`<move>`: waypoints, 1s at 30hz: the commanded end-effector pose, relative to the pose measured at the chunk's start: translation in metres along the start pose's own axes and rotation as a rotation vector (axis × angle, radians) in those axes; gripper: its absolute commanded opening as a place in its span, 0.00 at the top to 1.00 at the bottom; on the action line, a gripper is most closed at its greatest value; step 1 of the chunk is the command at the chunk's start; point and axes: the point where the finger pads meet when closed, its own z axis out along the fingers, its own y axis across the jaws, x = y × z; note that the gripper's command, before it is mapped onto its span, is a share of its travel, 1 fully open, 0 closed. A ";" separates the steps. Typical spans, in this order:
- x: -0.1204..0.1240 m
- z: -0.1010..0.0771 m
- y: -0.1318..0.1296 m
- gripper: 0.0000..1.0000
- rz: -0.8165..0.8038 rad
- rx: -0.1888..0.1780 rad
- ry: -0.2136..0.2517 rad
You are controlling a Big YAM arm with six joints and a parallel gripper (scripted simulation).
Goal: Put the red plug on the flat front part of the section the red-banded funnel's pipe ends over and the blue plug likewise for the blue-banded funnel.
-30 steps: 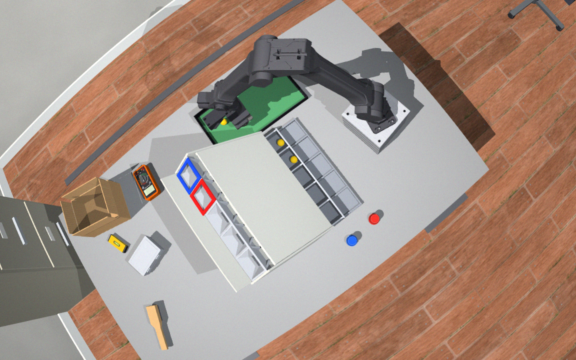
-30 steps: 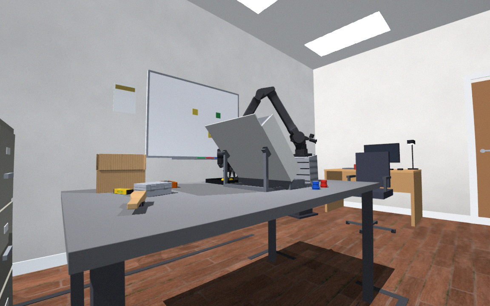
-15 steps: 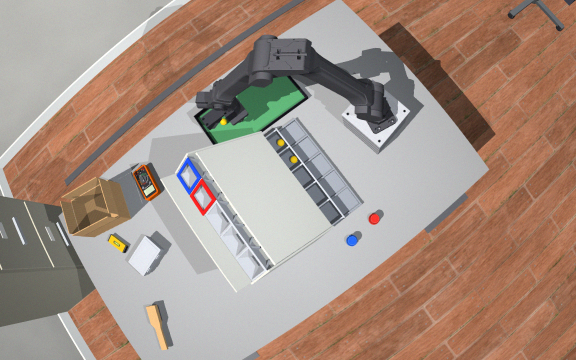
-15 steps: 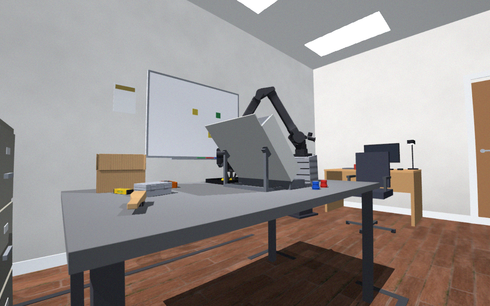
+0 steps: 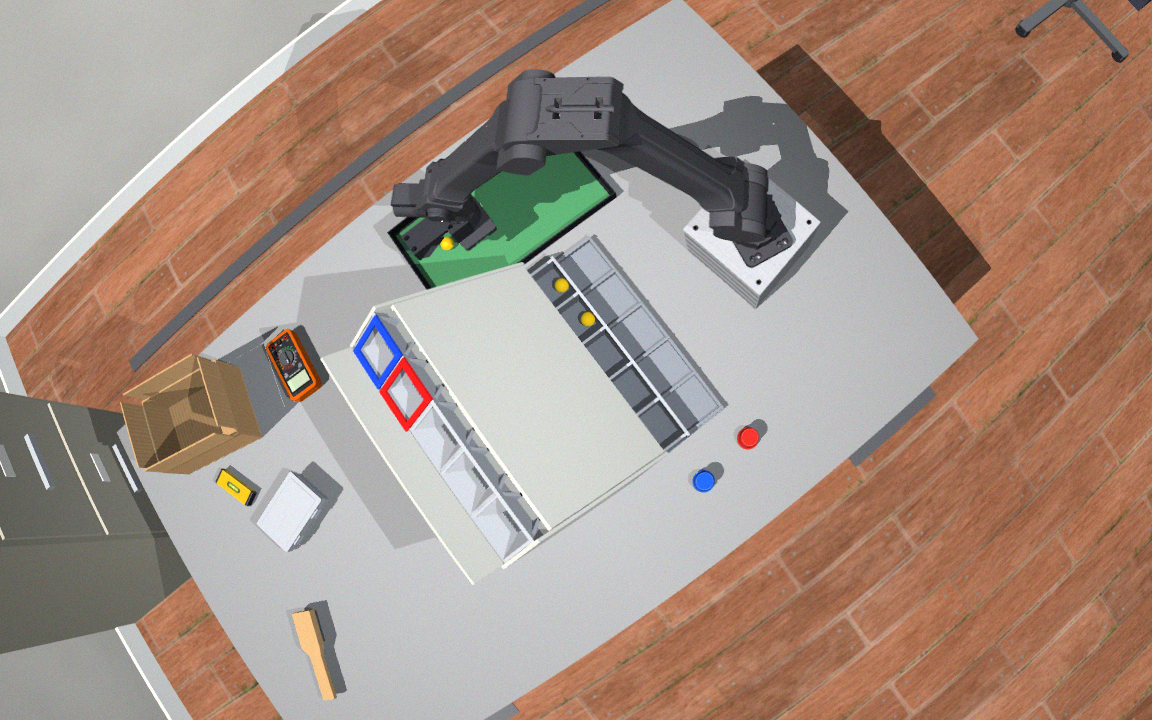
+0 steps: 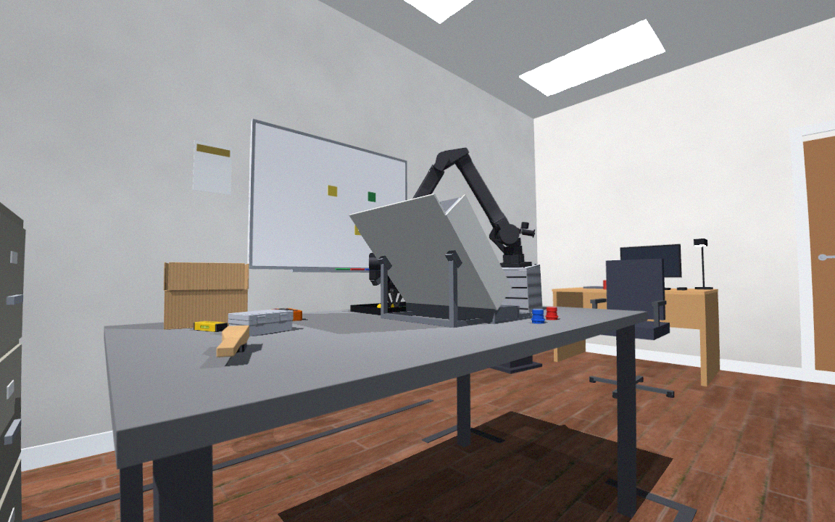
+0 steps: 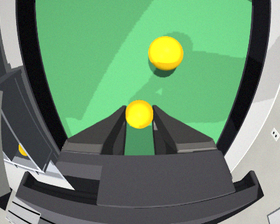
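Observation:
My gripper (image 7: 139, 111) is low over the green marble tray (image 5: 508, 210) and is shut on a yellow marble (image 7: 139, 114), which also shows in the top view (image 5: 447, 242). A second yellow marble (image 7: 165, 53) lies loose on the green floor just beyond it. The sloped cover (image 5: 517, 376) hides the pipes. The blue-banded funnel (image 5: 377, 350) and the red-banded funnel (image 5: 405, 394) sit at its upper end. Two marbles (image 5: 561, 284) (image 5: 587, 318) rest in the first two sections of the row at the lower end. The red plug (image 5: 748, 437) and the blue plug (image 5: 704, 480) stand on the table beyond the row's far end.
A multimeter (image 5: 294, 362), a cardboard box (image 5: 186, 413), a small yellow tool (image 5: 235, 484), a grey case (image 5: 290, 510) and a wooden block (image 5: 315, 651) lie on the table's left side. The arm's base (image 5: 752, 246) stands beside the section row. A filing cabinet (image 5: 16, 501) is off the table.

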 end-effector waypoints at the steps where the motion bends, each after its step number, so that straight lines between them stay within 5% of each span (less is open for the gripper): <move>1: -0.005 -0.005 -0.004 1.00 0.001 0.010 -0.014; 16: -0.005 -0.005 -0.004 1.00 0.001 0.010 -0.014; 30: -0.004 -0.135 -0.005 1.00 0.001 0.010 -0.014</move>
